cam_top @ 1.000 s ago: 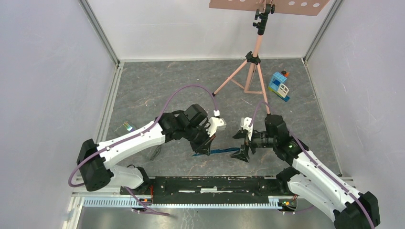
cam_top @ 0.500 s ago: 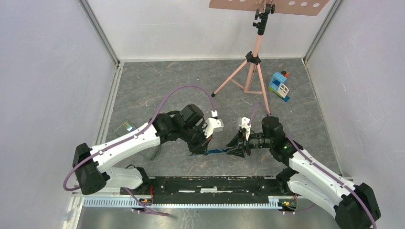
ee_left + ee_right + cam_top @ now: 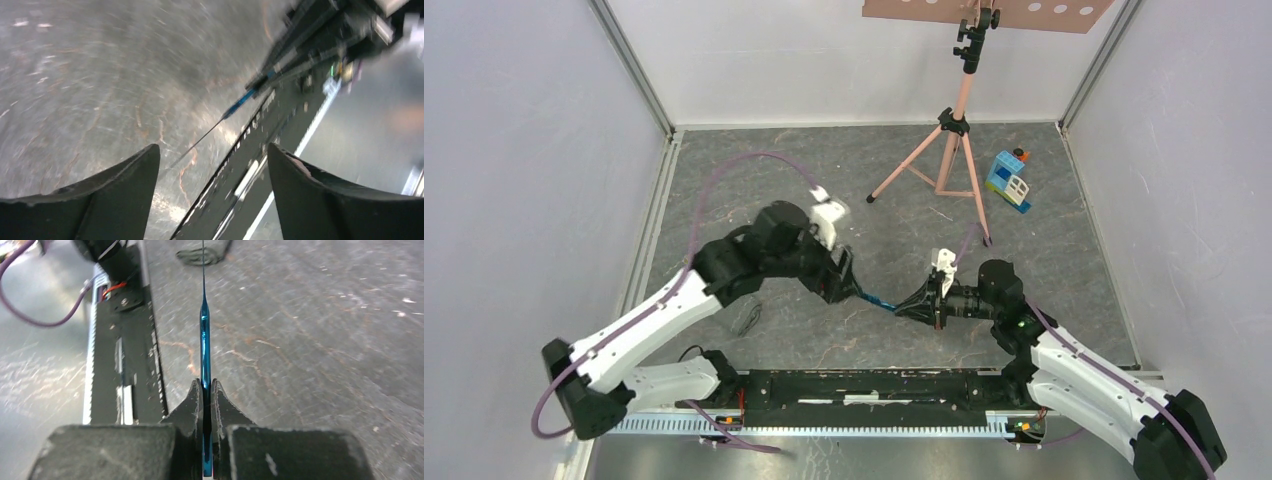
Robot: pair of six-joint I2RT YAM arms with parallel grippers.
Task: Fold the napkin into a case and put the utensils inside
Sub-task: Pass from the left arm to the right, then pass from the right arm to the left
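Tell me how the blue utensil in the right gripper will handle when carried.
The utensil juts straight from the right gripper without sagging, so it is probably stiff, though its thin edge may flex if pushed. It looks glossy and is pinched near one end, so it could pivot or slip. Likely very light.

Grey marbled floor (image 3: 754, 190), plain white walls (image 3: 524, 150), pink tripod (image 3: 954, 130) at the back, small toy house (image 3: 1008, 178)

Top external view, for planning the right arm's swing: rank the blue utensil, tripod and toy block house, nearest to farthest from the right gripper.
1. blue utensil, clamped in the right gripper, pointing left.
2. tripod, behind, mid-floor.
3. toy block house, far back right.
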